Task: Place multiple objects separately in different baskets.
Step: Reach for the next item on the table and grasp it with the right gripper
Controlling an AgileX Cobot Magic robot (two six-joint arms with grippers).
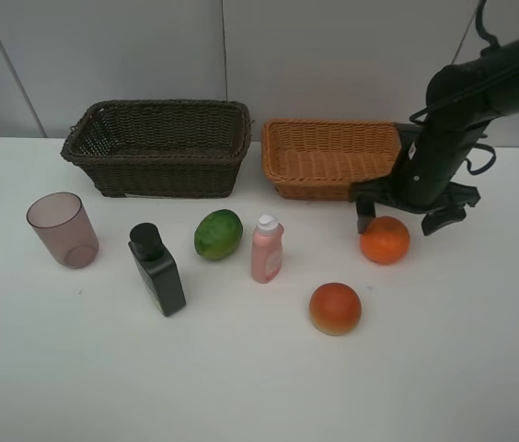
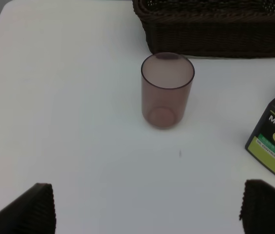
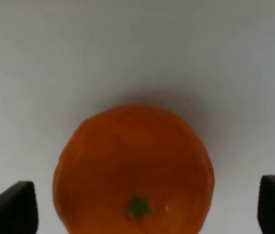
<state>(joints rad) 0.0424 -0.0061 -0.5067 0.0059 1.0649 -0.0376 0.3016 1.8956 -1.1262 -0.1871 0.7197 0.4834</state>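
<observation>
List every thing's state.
mauve cup, upright, empty
dark bottle, upright, capped
pink bottle, upright, capped
green fruit, on table
red-orange fruit, on table
orange, on table, ungripped
dark basket, nothing seen inside
tan basket, nothing seen inside
left gripper, jaws open
right gripper, jaws open

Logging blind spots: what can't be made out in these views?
- Exterior high: the left gripper is out of frame; the left wrist view shows only its fingertips, cut by the edge.
- Exterior high: the right arm hides the light basket's right end.
- Left wrist: the dark bottle is cut by the edge; its small print is unreadable.
- Right wrist: the edge cuts off the orange.
</observation>
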